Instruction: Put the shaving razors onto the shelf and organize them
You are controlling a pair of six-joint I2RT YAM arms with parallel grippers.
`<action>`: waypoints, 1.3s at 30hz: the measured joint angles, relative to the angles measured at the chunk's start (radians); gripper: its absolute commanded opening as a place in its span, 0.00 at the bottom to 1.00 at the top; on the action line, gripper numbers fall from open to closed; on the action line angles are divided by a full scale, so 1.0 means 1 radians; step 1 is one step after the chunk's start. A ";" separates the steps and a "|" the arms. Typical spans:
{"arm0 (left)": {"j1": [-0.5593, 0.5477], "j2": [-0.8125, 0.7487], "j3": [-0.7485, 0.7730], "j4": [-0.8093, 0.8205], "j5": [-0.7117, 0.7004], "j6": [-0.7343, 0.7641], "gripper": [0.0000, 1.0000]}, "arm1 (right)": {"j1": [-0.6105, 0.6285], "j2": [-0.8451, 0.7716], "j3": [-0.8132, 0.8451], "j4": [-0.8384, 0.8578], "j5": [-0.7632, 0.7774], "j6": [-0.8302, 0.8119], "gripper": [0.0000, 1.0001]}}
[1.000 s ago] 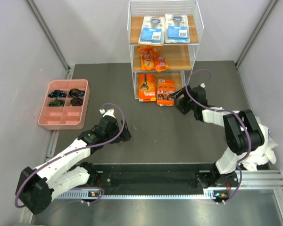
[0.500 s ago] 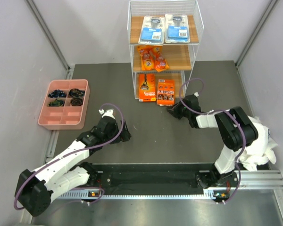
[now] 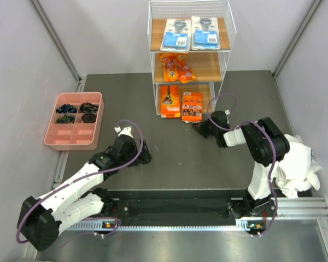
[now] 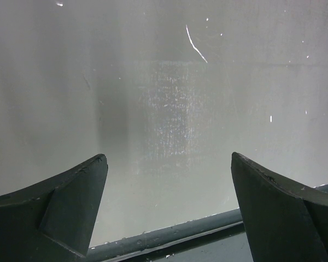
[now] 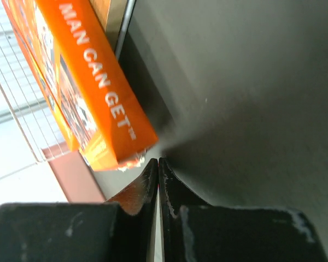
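One pink tray (image 3: 71, 146) sits far left. Next, the left gripper (image 4: 168, 161) hangs over the mat (image 3: 175, 153), fingers wide apart and empty. The shelf (image 3: 210, 66) holds two blister cards (image 3: 176, 34) on top, two pouches (image 3: 175, 68) in the middle, and a box (image 3: 170, 101) and orange card (image 3: 192, 106) at the bottom. The right gripper (image 5: 157, 164), fingers pressed together on nothing, is just beside that card's near corner.

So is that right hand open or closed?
Closed and empty: the right hand has its fingers pressed together, tips beside the orange pack.
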 measured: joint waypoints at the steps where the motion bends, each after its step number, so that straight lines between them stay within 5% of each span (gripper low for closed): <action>1: 0.000 0.000 0.000 0.000 0.000 0.000 0.99 | -0.005 0.006 0.005 0.003 0.000 0.005 0.01; 39: 0.000 0.052 0.000 0.005 0.005 0.004 0.99 | -0.054 0.161 0.210 -0.004 -0.014 0.052 0.01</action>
